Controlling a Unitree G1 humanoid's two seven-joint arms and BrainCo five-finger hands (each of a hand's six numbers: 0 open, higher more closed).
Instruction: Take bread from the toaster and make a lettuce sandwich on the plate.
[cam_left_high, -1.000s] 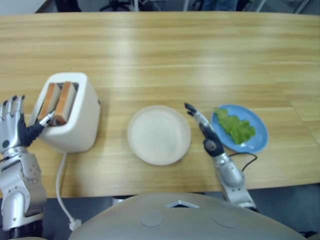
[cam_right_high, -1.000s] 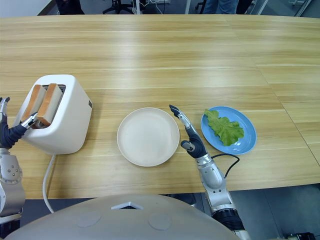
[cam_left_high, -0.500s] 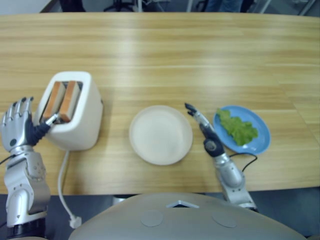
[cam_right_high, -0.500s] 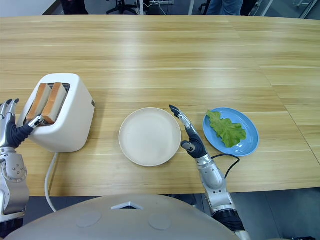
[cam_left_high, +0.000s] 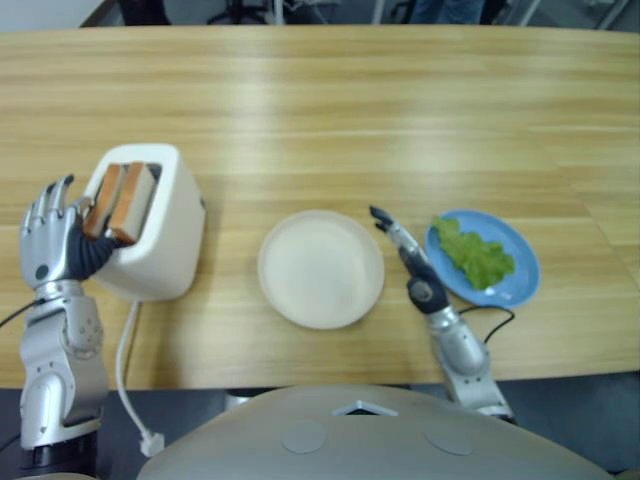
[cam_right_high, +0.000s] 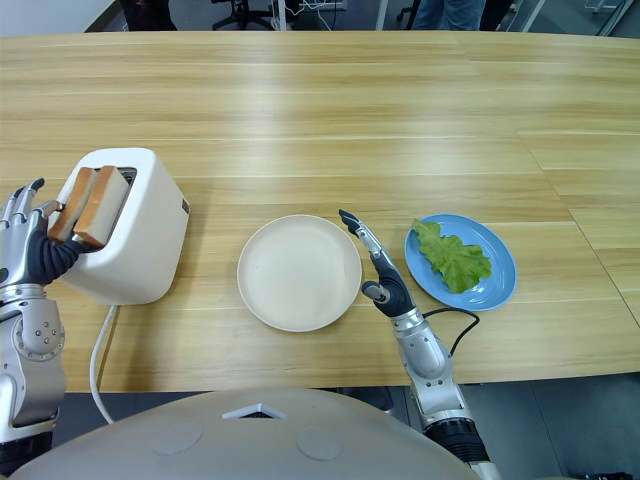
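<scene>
A white toaster (cam_left_high: 160, 235) stands at the left of the table with two bread slices (cam_left_high: 118, 201) sticking up from its slots. My left hand (cam_left_high: 55, 245) is over the toaster's near left corner. Its fingers are raised and spread beside the outer slice (cam_right_high: 72, 205) and its thumb is at the slices' near end. An empty cream plate (cam_left_high: 320, 268) lies in the middle. A lettuce leaf (cam_left_high: 470, 255) rests on a blue plate (cam_left_high: 522, 272) at the right. Between the two plates my right hand (cam_left_high: 405, 258) is held edge-up with its fingers straight, holding nothing.
The toaster's white cord (cam_left_high: 125, 365) runs down over the table's near edge. A thin black cable (cam_left_high: 492, 315) loops beside my right wrist. Bare wood stretches across the far half of the table.
My left hand has moved slightly right, from just the thumb tip at the bread to the thumb and index finger at it. The right hand has kept still.
</scene>
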